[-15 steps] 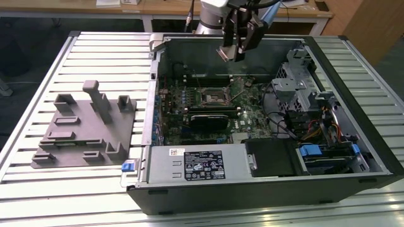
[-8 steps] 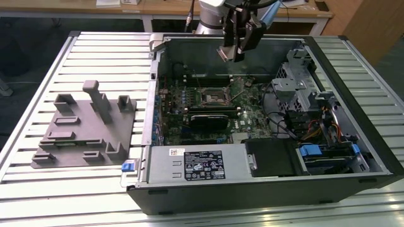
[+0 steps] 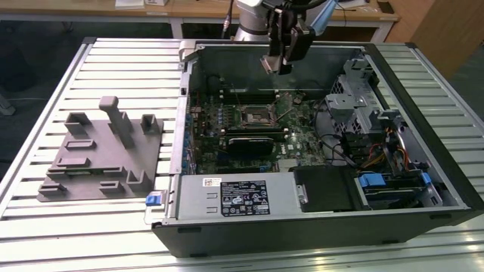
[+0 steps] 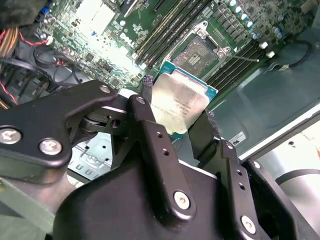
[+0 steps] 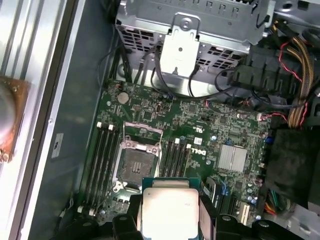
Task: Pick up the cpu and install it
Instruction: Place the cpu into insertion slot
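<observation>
The cpu (image 4: pixel 181 102), a small flat square chip with a silvery top and pale rim, is pinched at two opposite edges by my gripper (image 4: pixel 177 107), which is shut on it. In the exterior view the gripper (image 3: pixel 278 59) hangs with the cpu (image 3: pixel 270 63) above the back of the open computer case (image 3: pixel 318 226). Well below it on the green motherboard lies the dark square socket (image 3: pixel 255 116) in its metal frame, open and empty. In the first wrist view the cpu (image 5: pixel 169 212) sits just beside the socket (image 5: pixel 135 161). The second wrist view shows the socket (image 4: pixel 200 52) beyond the chip.
A grey fixture (image 3: pixel 102 156) with upright posts stands on the slatted table (image 3: pixel 45 85) at the exterior view's left. Inside the case are a silver box with a white label (image 3: pixel 234 195), a metal drive cage (image 3: pixel 363 85) and bundled cables (image 3: pixel 378 153).
</observation>
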Robot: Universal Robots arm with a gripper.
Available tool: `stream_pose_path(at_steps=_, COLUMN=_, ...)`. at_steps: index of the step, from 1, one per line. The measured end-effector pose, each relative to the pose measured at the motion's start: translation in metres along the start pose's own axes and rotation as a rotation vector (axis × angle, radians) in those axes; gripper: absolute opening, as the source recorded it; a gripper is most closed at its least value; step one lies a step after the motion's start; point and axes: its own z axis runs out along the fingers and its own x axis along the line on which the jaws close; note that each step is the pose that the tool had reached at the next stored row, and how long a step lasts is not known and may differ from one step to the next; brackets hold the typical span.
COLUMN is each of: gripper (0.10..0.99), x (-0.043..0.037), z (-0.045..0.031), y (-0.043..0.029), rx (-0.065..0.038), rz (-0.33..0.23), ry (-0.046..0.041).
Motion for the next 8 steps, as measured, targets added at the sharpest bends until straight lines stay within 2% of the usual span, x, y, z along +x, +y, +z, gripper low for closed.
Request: stream_pose_path(at_steps=8, gripper=0.541, x=0.0004, z=0.0014, y=0.0000, rx=-0.001, rz=0.092, ry=-0.0034)
